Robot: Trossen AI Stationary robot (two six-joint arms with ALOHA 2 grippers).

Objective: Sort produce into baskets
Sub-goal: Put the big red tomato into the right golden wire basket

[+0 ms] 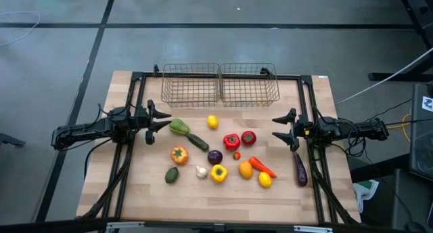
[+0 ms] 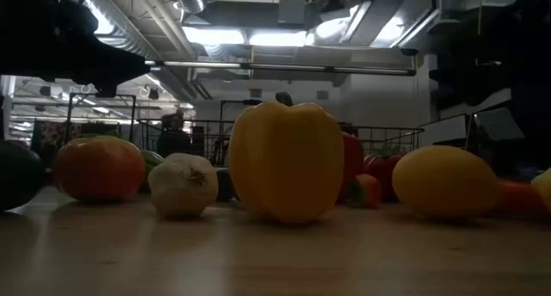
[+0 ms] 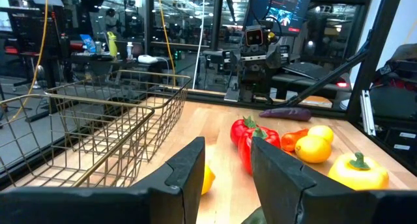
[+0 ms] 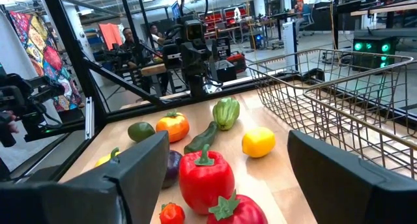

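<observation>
Table (image 1: 135,192): pale wood planks with a visible grain, rectangular, framed by dark rails.
Baskets: two matching shallow boxes of thin bare-metal wire mesh, see-through, set side by side and touching at the table's far edge; left basket (image 1: 191,85), right basket (image 1: 249,85). Neither holds any produce.
Left arm (image 1: 88,130): dark, jointed, lying along the table's left side.
Right arm (image 1: 345,130): dark, jointed, lying along the right side.
Left gripper (image 1: 164,118): two flat dark fingers with only a narrow gap between them, holding nothing, just beside the green pepper.
Right gripper (image 1: 279,128): blocky dark fingers spread wide apart, holding nothing, near the produce's right edge.
Produce: all loose on the wood, in front of the baskets and between the two grippers; glossy, smooth toy pieces.
Eggplant (image 1: 300,169): long, slim, dark purple, at the far right.
Cucumber (image 1: 197,141): dark green, short rod, lying on a diagonal.
Green pepper (image 1: 178,127): lobed, light green, touching the cucumber's end.
Carrot (image 1: 261,166): orange, tapered.
Red pepper and red tomato: one lobed, one round, with green tops, side by side (image 1: 231,141) (image 1: 248,137).
Yellow pepper (image 1: 218,173): blocky, lobed.
Orange tomato (image 1: 178,154): round, green top.
Purple onion (image 1: 214,157): round, dark.
Mango (image 1: 245,169): oval.
Lemons: oval, yellow, one near the baskets (image 1: 212,122), one by the carrot's tip (image 1: 264,180).
Avocado (image 1: 171,175): dark green, egg-shaped.
Garlic (image 1: 201,171): white, ribbed bulb.
Small tomato (image 1: 236,155): tiny, red.
</observation>
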